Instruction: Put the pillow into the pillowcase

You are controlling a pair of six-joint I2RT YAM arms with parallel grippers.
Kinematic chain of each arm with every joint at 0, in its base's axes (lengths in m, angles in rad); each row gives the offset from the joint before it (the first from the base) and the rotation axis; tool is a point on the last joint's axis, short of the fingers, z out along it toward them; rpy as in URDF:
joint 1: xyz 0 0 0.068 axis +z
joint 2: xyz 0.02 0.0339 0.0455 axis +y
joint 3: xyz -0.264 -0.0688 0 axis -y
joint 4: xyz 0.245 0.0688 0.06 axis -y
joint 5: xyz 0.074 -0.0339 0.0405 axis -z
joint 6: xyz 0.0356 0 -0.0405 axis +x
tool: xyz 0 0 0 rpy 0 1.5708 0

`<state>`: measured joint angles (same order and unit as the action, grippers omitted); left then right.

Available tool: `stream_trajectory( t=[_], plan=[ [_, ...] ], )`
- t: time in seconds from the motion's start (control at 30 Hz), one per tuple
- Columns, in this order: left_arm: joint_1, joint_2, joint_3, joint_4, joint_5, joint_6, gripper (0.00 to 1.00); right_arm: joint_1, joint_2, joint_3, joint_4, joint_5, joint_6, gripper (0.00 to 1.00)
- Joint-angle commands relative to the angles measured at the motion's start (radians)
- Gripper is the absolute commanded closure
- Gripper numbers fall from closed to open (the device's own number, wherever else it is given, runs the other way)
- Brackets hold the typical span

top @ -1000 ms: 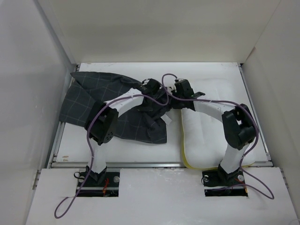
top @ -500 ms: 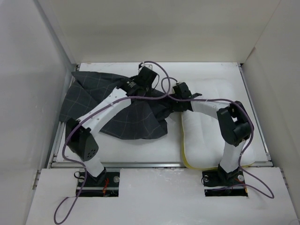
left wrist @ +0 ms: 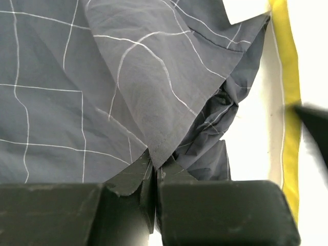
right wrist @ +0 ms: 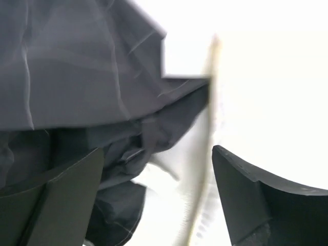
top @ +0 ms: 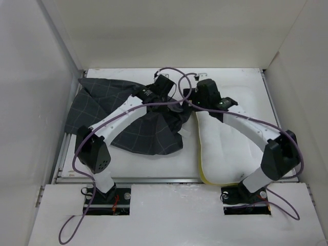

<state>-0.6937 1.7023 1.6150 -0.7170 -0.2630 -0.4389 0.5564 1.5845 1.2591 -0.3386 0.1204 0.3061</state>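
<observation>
The dark grid-patterned pillowcase point(top: 102, 107) lies crumpled on the left half of the table. The white pillow point(top: 230, 146) lies on the right, its yellow edge point(top: 200, 159) facing the pillowcase. My left gripper point(top: 176, 106) is shut on a hem of the pillowcase point(left wrist: 154, 102), pinched at the fingertips point(left wrist: 155, 166). Close up, the pillow's yellow edge point(left wrist: 284, 102) runs just to the right of that cloth. My right gripper point(right wrist: 159, 169) stands open between the pillowcase point(right wrist: 77, 77) and the pillow point(right wrist: 266, 92), with nothing held. From above, the right gripper point(top: 193, 106) hangs at the pillow's far left corner.
White enclosure walls point(top: 41, 102) stand on the left, back and right of the table point(top: 128, 166). Purple cables point(top: 177, 82) loop over both wrists. A small white tag point(left wrist: 246, 10) shows on the pillowcase.
My right gripper has opened and its arm has stretched out, elbow swinging right. The left arm reached farther back with the pillowcase, its elbow swinging left, and stays shut.
</observation>
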Motion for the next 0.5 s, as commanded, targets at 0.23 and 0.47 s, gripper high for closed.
stream_trajectory(
  t=[0.23,0.47],
  plan=[
    [-0.003,-0.026,0.032,0.017,0.007,0.005,0.97,-0.283,0.084,0.037,-0.166,0.093,0.018,0.0],
    [-0.003,0.017,0.088,0.008,0.007,0.014,0.96,-0.309,0.369,0.118,-0.163,0.111,0.045,0.28]
  ],
)
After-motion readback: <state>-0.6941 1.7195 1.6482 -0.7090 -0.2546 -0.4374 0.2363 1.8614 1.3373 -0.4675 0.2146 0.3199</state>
